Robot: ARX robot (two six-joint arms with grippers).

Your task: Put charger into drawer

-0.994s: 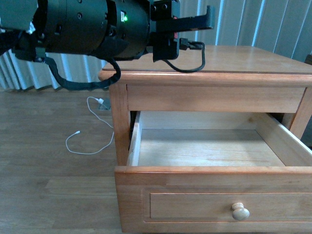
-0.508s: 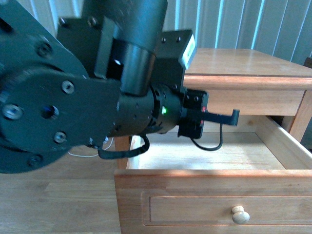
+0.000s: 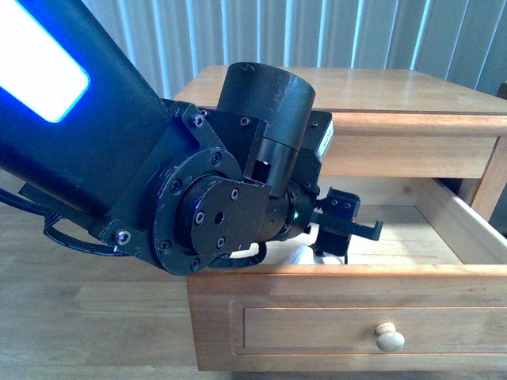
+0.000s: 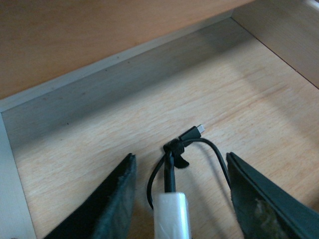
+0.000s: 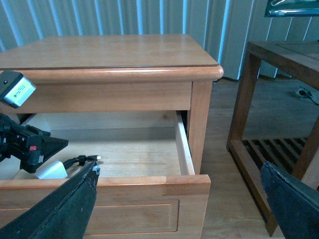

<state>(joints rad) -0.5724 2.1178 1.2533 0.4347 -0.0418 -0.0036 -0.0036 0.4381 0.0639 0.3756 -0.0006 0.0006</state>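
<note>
The charger [image 4: 172,214], a white cube with a short black coiled cable [image 4: 192,144], lies on the pale floor of the open upper drawer [image 4: 124,119]. My left gripper [image 4: 180,157] is open inside the drawer, with one jaw on each side of the charger and neither touching it. In the front view the left gripper [image 3: 348,226] reaches over the drawer's front rim [image 3: 348,277], and the charger [image 3: 305,255] shows just behind that rim. My right gripper [image 5: 179,169] is open and empty outside the drawer front [image 5: 124,186]. From there the charger [image 5: 51,170] shows too.
The nightstand top [image 3: 356,87] overhangs the back of the drawer. A round knob [image 3: 390,338] sits on the drawer front. A dark wooden side table with a slatted shelf [image 5: 279,99] stands beside the nightstand. My big left arm [image 3: 198,214] blocks the left of the front view.
My left arm has swung down from above the nightstand top into the drawer, carrying the charger. The charger now lies on the drawer floor between open jaws.
</note>
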